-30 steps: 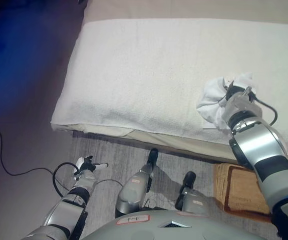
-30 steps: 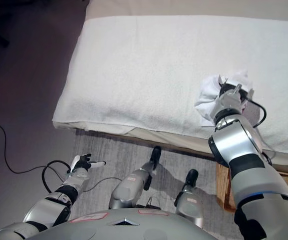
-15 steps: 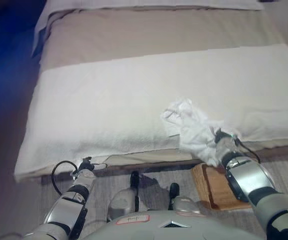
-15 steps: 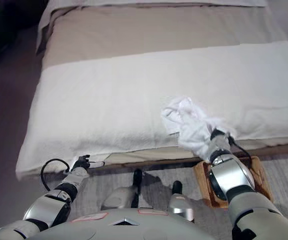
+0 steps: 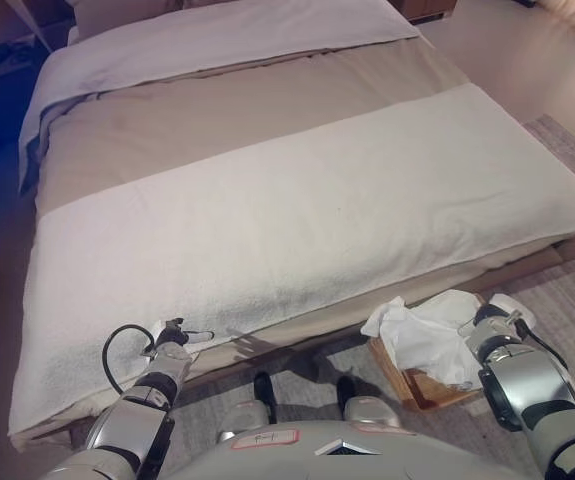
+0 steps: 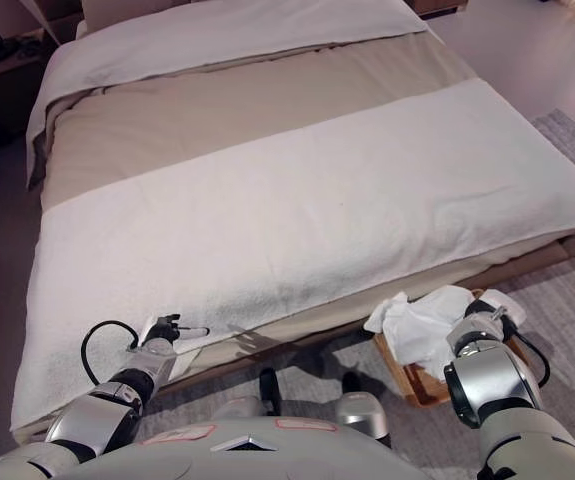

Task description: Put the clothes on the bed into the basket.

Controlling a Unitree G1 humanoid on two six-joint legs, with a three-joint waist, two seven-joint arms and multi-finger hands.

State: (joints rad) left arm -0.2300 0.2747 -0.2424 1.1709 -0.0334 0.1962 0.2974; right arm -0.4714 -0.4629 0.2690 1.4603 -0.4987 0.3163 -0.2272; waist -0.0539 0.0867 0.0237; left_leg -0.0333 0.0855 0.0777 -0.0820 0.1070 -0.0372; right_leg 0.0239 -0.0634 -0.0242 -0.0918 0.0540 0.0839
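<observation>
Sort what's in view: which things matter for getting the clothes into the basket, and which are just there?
Part of the job:
- white garment, draped over the basket
- basket, on the floor beside the bed
- right hand, at the garment
- bed

Just there:
- left hand, idle by the bed's near edge
- grey rug

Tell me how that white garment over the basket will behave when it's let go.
Probably floppy: the white garment hangs crumpled from the right hand. Likely light, so it may drape over the basket rim rather than drop inside. It should not roll.
</observation>
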